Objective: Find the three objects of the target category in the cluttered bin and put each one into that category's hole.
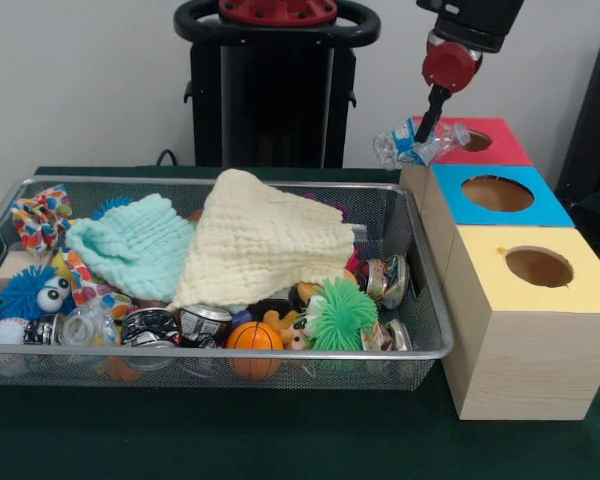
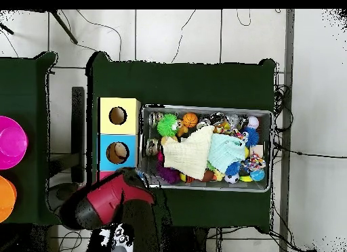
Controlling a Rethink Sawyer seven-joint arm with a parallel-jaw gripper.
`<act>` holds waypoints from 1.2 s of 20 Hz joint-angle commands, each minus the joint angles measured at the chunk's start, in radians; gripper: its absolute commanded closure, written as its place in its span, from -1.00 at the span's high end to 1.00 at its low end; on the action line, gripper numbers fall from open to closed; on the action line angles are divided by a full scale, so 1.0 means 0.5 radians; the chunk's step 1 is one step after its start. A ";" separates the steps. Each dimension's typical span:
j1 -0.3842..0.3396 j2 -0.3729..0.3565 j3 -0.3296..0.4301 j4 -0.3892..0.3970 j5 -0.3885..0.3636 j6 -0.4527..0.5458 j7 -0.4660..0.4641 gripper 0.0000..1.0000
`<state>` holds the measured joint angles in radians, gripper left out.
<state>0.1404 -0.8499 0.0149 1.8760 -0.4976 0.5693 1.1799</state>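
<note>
My gripper (image 1: 427,128) hangs at the upper right, shut on a crumpled clear plastic bottle (image 1: 412,145) with a blue label. The bottle is in the air beside the left edge of the red box (image 1: 502,150), close to that box's hole (image 1: 477,141). In front of the red box stand a blue box (image 1: 540,208) and a yellow box (image 1: 570,290), each with a round hole on top. In the overhead view the red and black arm (image 2: 108,198) covers the red box; the blue box (image 2: 104,152) and yellow box (image 2: 133,115) show.
The wire-mesh bin (image 1: 427,335) holds a yellow cloth (image 1: 260,240), a mint cloth (image 1: 135,245), a green fuzzy ball (image 1: 340,315), a small basketball (image 1: 253,337), cans (image 1: 205,320) and other toys. Pink (image 2: 10,141) and orange (image 2: 5,195) round things sit on the side table.
</note>
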 commanded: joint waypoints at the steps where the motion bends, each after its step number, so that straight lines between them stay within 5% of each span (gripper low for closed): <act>1: 0.162 0.140 -0.044 -0.227 0.193 0.190 0.676 -1.00; 11: 0.331 0.222 -0.116 -0.411 0.310 0.354 0.793 -1.00; 24: 0.330 0.318 -0.144 -0.515 0.388 0.283 0.719 -1.00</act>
<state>0.3246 -0.7509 -0.0824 1.6649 -0.3436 0.6824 1.3129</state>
